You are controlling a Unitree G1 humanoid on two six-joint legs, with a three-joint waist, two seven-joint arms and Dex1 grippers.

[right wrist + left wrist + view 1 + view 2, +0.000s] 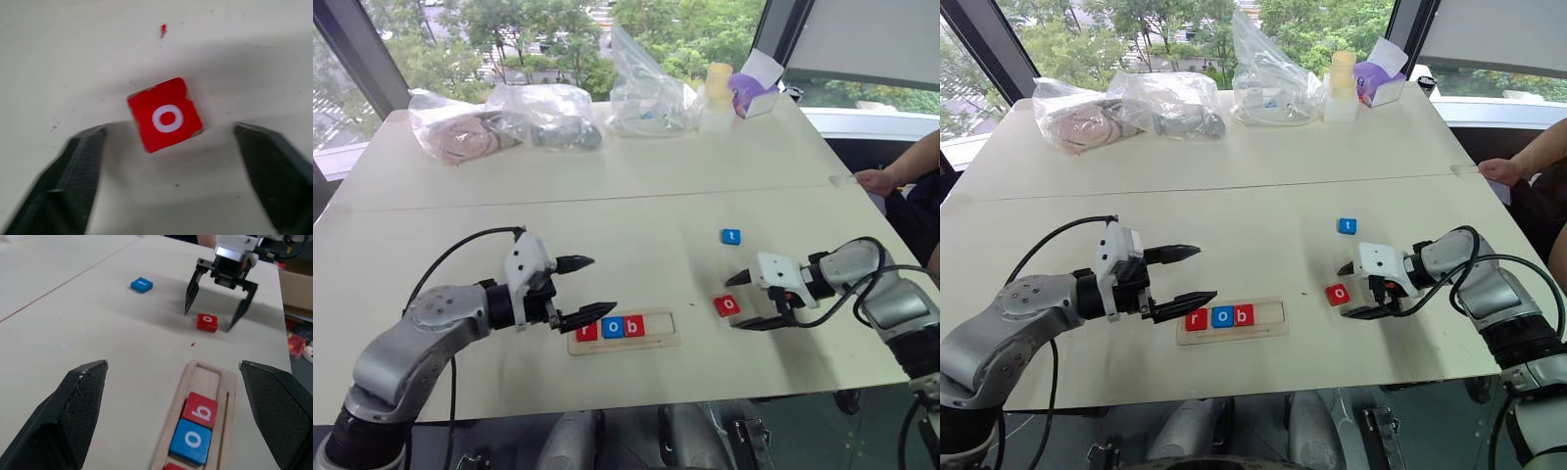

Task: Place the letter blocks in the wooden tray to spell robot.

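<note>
The wooden tray [661,324] lies near the table's front edge. In its left part sit three letter blocks: a red r [587,331], a blue o [611,327] and a red b [633,325]; its right part is bare. My left gripper [601,285] hovers open just left of the tray, holding nothing. A red o block [166,115] lies flat on the table to the tray's right. My right gripper [732,304] is open, with one finger on each side of this block and not touching it. A blue t block [730,236] lies farther back.
Clear plastic bags [548,116] with items, a small bottle [717,94] and a purple box [754,90] line the table's far edge. A person's hand [878,181] rests at the right edge. A seam [607,196] crosses the tabletop.
</note>
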